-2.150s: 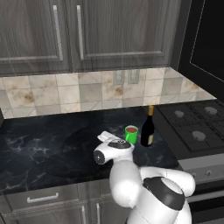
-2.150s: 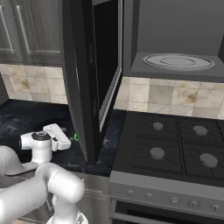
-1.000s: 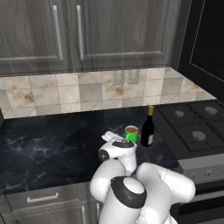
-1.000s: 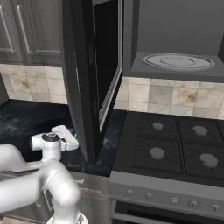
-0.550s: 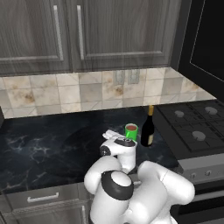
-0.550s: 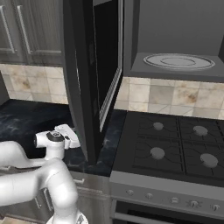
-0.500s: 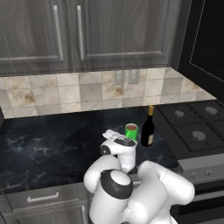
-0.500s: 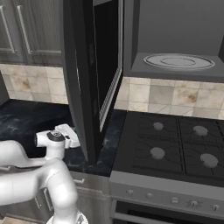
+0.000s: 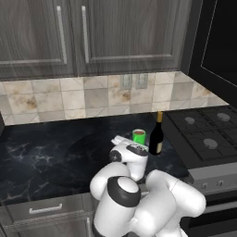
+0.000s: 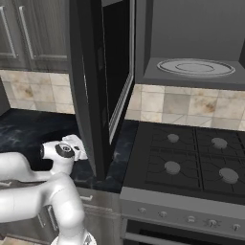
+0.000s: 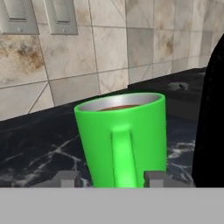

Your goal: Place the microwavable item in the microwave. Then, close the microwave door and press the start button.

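The microwavable item, a bright green mug (image 11: 120, 140) with dark liquid, stands on the black counter (image 9: 55, 152) and also shows as the mug (image 9: 139, 135) just beyond my hand. Its handle faces me. My gripper (image 11: 111, 177) is level with the mug's lower half, its fingertips (image 11: 68, 178) standing either side of the handle with a gap on each side; the jaws are partly closed and open around it. The microwave (image 10: 191, 48) above the stove has its grey cavity and glass turntable (image 10: 195, 67) exposed. The microwave door (image 10: 103, 86) is swung wide open.
A dark wine bottle (image 9: 156, 134) stands right beside the mug, on its right. The gas stove (image 9: 206, 134) lies further right. The open door hangs above the counter near my hand (image 10: 62, 150). Tiled wall with outlets (image 11: 33, 17) is behind the mug.
The hand has crept forward to the mug over the last second, and the fingers have drawn in from wide apart. The mug has shifted back toward the tiled wall; the bottle stands where it was.
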